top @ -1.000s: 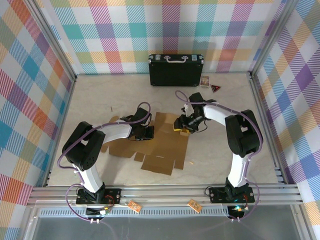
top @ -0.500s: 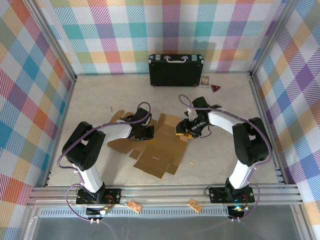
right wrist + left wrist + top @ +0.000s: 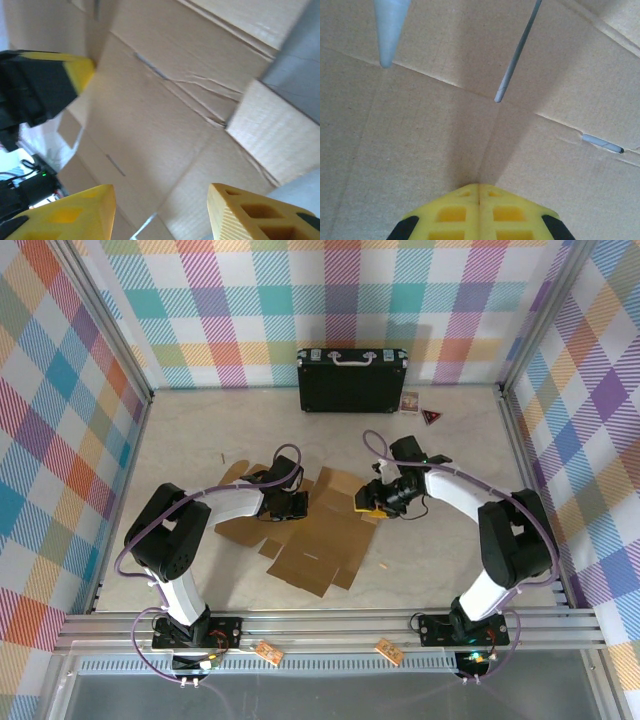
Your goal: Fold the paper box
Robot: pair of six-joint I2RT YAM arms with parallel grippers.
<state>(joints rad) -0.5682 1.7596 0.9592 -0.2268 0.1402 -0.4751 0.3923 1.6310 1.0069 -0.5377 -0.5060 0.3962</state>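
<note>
The box (image 3: 320,538) lies as a flat sheet on the table (image 3: 190,440), between the two grippers. The left gripper (image 3: 479,186) is clenched on nothing, its tips low over the cardboard beside a crease; I cannot tell if they touch it. The right gripper (image 3: 159,192) stands released over the sheet's right edge, with a flap (image 3: 270,125) just right of its gap and the left gripper facing it. A black case (image 3: 350,380) stands well beyond both jaws, with a card (image 3: 409,400) beside it.

Robot lab cell: alu frame (image 3: 320,626), plaid backdrop walls (image 3: 250,300), tabletop (image 3: 200,430).
</note>
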